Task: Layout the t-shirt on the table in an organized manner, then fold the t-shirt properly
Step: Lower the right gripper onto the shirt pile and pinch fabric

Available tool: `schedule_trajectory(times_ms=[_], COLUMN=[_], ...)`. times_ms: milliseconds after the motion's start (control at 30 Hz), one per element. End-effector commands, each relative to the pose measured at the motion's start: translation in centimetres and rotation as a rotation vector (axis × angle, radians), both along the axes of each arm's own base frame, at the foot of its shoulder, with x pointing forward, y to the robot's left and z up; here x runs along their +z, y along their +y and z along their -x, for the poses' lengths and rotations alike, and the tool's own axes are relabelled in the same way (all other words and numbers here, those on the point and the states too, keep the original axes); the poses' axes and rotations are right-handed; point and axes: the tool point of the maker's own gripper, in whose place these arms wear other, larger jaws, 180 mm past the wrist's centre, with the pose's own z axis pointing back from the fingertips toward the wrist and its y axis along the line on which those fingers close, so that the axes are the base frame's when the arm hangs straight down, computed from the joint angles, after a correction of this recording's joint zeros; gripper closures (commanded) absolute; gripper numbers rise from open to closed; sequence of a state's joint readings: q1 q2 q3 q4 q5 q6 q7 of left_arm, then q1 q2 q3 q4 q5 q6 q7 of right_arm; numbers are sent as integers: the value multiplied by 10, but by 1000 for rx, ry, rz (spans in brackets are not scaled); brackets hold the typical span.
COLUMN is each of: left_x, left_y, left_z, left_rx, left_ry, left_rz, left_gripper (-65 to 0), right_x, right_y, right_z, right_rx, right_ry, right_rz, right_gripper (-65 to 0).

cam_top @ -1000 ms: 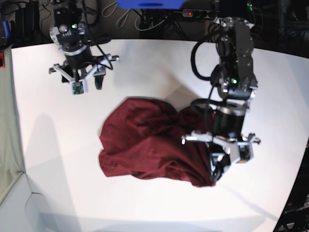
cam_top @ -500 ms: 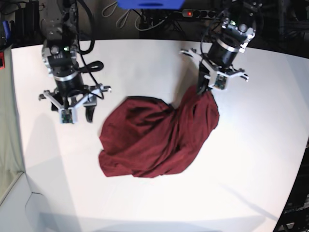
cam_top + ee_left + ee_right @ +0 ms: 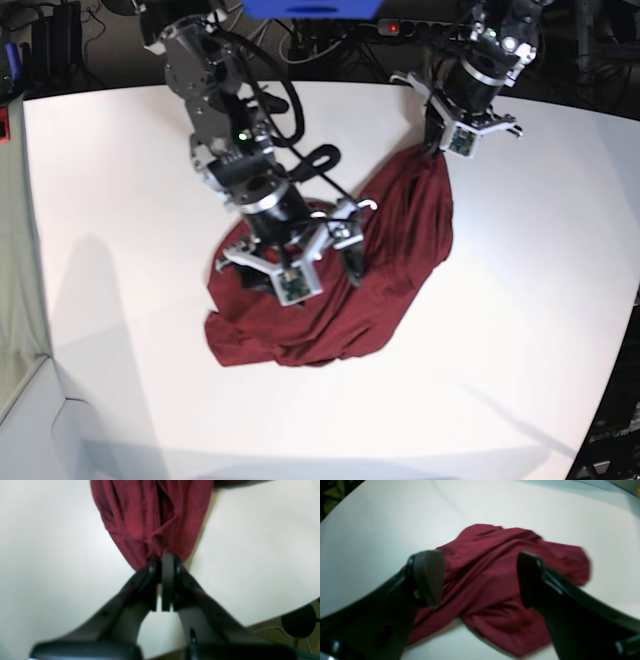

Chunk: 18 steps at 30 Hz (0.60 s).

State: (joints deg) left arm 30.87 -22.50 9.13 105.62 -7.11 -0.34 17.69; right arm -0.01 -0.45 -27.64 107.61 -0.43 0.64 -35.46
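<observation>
Two grips, state: my left gripper (image 3: 440, 148) is pinched tight on one bunched edge of the t-shirt (image 3: 330, 290) at the far right; my right gripper (image 3: 305, 262) is spread wide above the middle of the cloth, holding nothing.

Shirt location: crumpled heap on the table (image 3: 120, 300), roughly centre, with one long tongue drawn up toward the far right where my left holds it.

Wrist check, left: fingers (image 3: 168, 575) closed on a thin gather of t-shirt (image 3: 152, 517); only a small bite of fabric seems caught.

Wrist check, right: both fingers (image 3: 430, 580) stand apart over the t-shirt (image 3: 495, 580); I cannot tell whether the tips touch the cloth.

Risk 1: slip at the left pinch, I judge, if I pull further with so little fabric in the bite.

Risk 2: right closing on several layers at once, since the folds under it are stacked; that would lift a wad, not an edge.

Risk 3: dragging the whole heap rather than spreading it, if both pulls run the same way.

Edge room, far: my left is close to the table's far edge (image 3: 330, 85); little margin there.

Edge room, elsewhere: broad bare white to the left, near and right of the heap; I judge spreading toward the near side safest.
</observation>
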Motion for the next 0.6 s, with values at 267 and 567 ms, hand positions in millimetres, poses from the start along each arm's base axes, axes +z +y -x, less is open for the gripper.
schedule_trajectory(times_ms=[267,567], left_x=[6,4], left_y=[-3,-3], left_z=[4,8], left_rx=[-2,-1], left_ry=[-14,-6], left_rz=[16,18], left_gripper=[-3,-3], right_x=[-41,-69], right_y=[68,76], right_z=[-15,-17], right_rx=[172,184], right_ry=[62,87], right_rz=[97,106], right_gripper=[-462,-462])
